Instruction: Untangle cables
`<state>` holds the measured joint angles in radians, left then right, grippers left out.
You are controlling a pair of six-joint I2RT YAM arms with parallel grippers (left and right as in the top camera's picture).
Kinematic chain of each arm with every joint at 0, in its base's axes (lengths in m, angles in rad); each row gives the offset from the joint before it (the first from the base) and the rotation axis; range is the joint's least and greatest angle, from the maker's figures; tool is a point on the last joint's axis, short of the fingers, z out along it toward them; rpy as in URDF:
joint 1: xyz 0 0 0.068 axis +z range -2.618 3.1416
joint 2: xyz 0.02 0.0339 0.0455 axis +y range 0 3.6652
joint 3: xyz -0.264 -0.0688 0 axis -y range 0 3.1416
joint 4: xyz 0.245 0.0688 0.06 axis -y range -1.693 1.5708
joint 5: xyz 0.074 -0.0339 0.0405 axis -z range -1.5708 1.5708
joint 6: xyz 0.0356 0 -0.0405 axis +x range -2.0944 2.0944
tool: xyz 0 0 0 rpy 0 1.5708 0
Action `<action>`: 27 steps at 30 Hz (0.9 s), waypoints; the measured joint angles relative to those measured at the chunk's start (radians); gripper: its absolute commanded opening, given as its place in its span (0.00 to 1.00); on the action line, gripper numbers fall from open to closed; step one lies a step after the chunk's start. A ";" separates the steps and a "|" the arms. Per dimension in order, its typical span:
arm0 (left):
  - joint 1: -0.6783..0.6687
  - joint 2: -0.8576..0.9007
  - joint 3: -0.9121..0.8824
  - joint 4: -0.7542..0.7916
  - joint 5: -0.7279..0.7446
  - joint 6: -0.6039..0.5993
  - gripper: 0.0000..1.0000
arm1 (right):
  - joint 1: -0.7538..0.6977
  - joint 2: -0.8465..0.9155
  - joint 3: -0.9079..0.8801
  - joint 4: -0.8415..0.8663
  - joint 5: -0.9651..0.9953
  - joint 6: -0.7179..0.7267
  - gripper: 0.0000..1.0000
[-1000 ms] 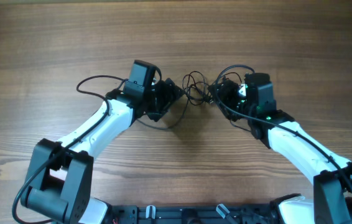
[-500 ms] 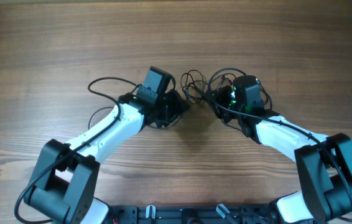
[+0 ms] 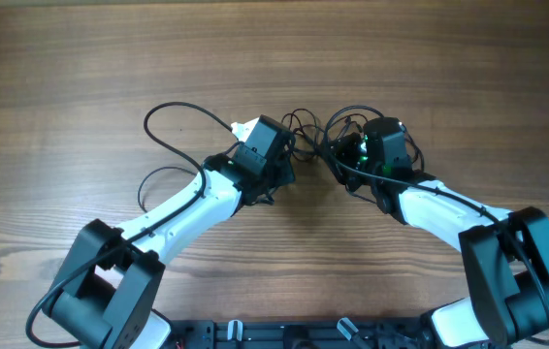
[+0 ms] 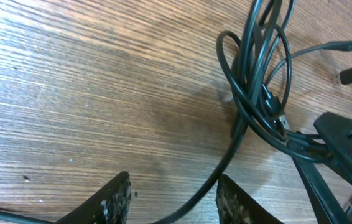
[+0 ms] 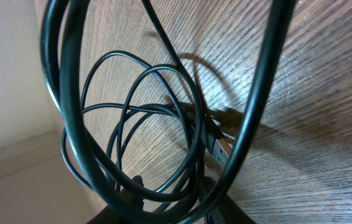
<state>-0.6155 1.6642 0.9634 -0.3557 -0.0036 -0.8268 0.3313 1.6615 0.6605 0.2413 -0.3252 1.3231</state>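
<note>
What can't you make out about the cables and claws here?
Overhead: the cables are too small and tangled to count.
Left wrist: the left gripper has all but its fingertips cut off by the bottom edge.
Right wrist: the right gripper is hidden behind blurred loops; its grip is unclear.

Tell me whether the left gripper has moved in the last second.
Yes. The left gripper has turned over the table, close to the cables, which stayed in place.
</note>
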 measured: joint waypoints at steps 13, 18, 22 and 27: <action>-0.006 0.087 0.000 0.077 -0.025 0.004 0.24 | 0.000 0.000 0.000 0.000 0.000 0.000 0.30; -0.014 0.106 0.000 0.122 -0.025 0.013 0.44 | 0.000 0.000 0.000 0.000 -0.008 -0.015 0.30; -0.014 0.106 0.000 0.121 -0.012 0.011 0.40 | 0.000 0.000 0.000 0.000 -0.011 -0.019 0.29; -0.014 0.106 0.000 0.089 0.021 0.021 0.04 | 0.000 0.000 0.000 0.001 -0.016 -0.035 0.12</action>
<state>-0.6292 1.7706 0.9634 -0.2672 0.0177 -0.8062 0.3313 1.6615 0.6605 0.2424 -0.3408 1.2881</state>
